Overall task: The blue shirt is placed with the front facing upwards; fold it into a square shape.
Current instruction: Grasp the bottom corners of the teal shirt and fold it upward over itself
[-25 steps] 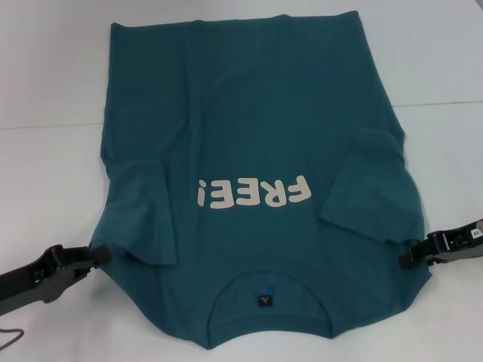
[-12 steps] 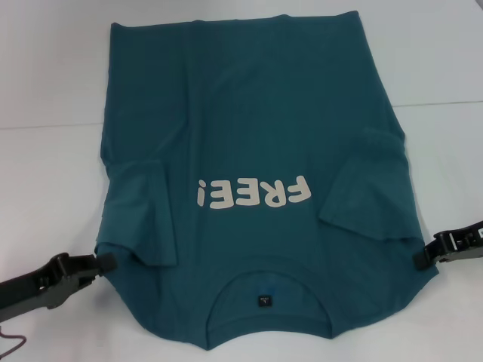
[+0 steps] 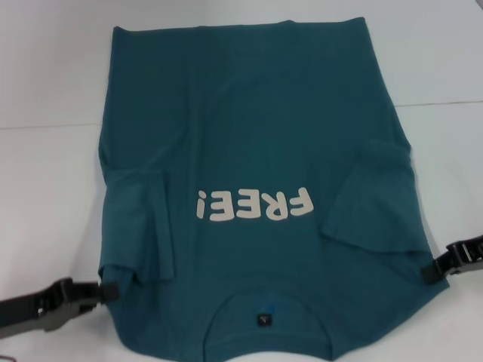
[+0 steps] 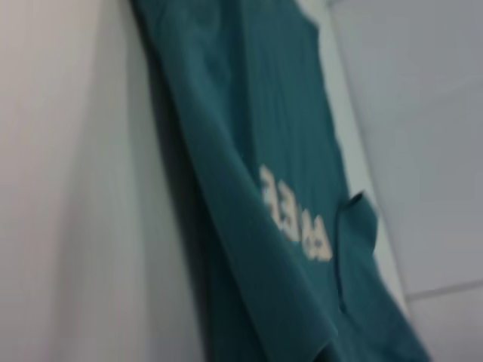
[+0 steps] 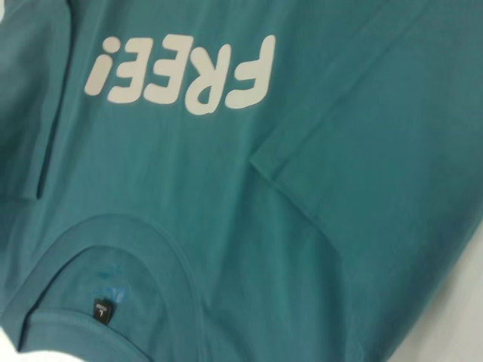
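The blue shirt [image 3: 249, 136] lies front up on the white table [image 3: 45, 188], collar nearest me, with white "FREE!" lettering [image 3: 253, 205] and a small dark label [image 3: 263, 320] in the neck. Both short sleeves are folded in over the body. My left gripper [image 3: 106, 290] is shut on the shirt's edge at the near left shoulder. At the near right shoulder my right gripper [image 3: 432, 270] pinches the edge. The left wrist view looks along the shirt [image 4: 249, 136]. The right wrist view shows the shirt's chest [image 5: 226, 188] and its label [image 5: 103, 311].
A seam [image 3: 445, 102] crosses the white table behind the shirt's middle. Bare white surface lies to the left and right of the shirt. The shirt's near edge reaches the bottom of the head view.
Both grippers have drawn back toward me, the left holding its shoulder, the right now newly shut on the other. The whole shirt has slid nearer with them, its hem moving away from the far edge.
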`<move>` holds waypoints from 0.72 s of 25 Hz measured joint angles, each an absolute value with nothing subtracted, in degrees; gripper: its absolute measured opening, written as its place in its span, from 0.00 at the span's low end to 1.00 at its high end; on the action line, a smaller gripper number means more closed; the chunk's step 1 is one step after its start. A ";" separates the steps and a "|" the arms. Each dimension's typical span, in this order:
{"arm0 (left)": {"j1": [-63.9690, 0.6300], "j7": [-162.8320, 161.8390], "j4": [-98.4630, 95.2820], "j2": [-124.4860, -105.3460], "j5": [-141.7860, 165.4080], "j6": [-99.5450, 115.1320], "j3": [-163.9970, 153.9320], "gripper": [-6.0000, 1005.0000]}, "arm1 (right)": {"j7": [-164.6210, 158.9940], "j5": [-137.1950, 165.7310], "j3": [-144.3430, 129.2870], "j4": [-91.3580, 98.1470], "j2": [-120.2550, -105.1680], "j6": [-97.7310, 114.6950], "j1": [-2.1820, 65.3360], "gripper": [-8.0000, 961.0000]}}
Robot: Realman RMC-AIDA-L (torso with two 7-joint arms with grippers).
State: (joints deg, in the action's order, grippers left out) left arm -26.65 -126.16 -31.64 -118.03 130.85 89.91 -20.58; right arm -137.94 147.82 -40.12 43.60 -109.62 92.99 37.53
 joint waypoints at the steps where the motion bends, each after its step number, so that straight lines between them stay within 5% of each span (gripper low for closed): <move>1: -26.59 -126.48 -32.18 -118.00 132.24 90.73 -20.58 0.04 | -137.69 147.95 -40.26 43.80 -109.54 93.88 37.41 0.05; 13: -21.61 -125.92 -39.63 -118.58 139.27 106.71 -20.88 0.04 | -131.12 150.26 -40.60 49.92 -109.09 108.41 32.62 0.06; 18: -19.34 -124.14 -41.40 -119.43 142.95 111.47 -21.09 0.04 | -126.73 155.81 -40.59 49.54 -110.28 110.81 30.52 0.06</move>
